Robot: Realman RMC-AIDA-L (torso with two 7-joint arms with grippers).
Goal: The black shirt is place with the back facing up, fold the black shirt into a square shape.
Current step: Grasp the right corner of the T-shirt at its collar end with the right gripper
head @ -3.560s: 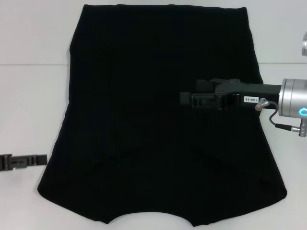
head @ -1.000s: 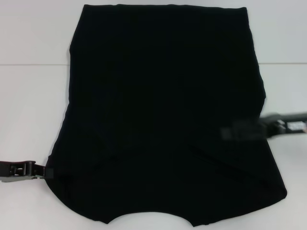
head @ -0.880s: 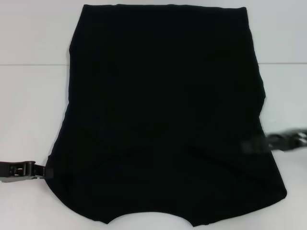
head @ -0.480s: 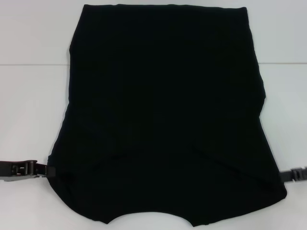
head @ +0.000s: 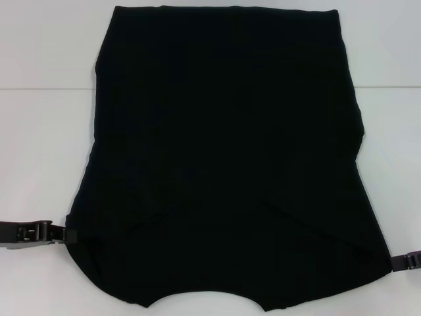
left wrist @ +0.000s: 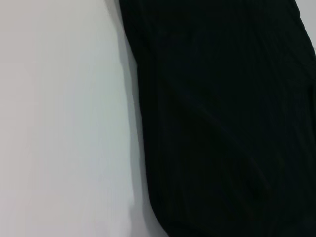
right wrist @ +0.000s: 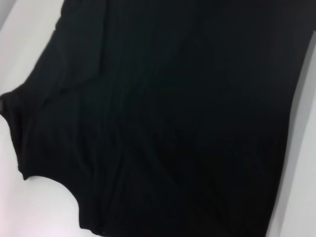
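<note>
The black shirt (head: 223, 151) lies flat on the white table, plain side up, with both sleeves folded in over the body and the collar notch at the near edge. No lettering shows. My left gripper (head: 66, 234) lies low on the table, its tip at the shirt's near left edge. My right gripper (head: 398, 261) lies low at the shirt's near right corner, mostly cut off by the picture's edge. The left wrist view shows the shirt's (left wrist: 222, 118) edge against the table. The right wrist view shows the shirt's (right wrist: 173, 118) folded body and the collar notch.
The white table (head: 39, 151) shows bare on both sides of the shirt. A faint line (head: 46, 88) runs across the table behind the shirt's middle. The shirt's near edge reaches the bottom of the head view.
My right gripper has come off the shirt's right side, moving nearer and outward to the near right corner. My left gripper earlier moved in to the shirt's left edge and now stays put.
</note>
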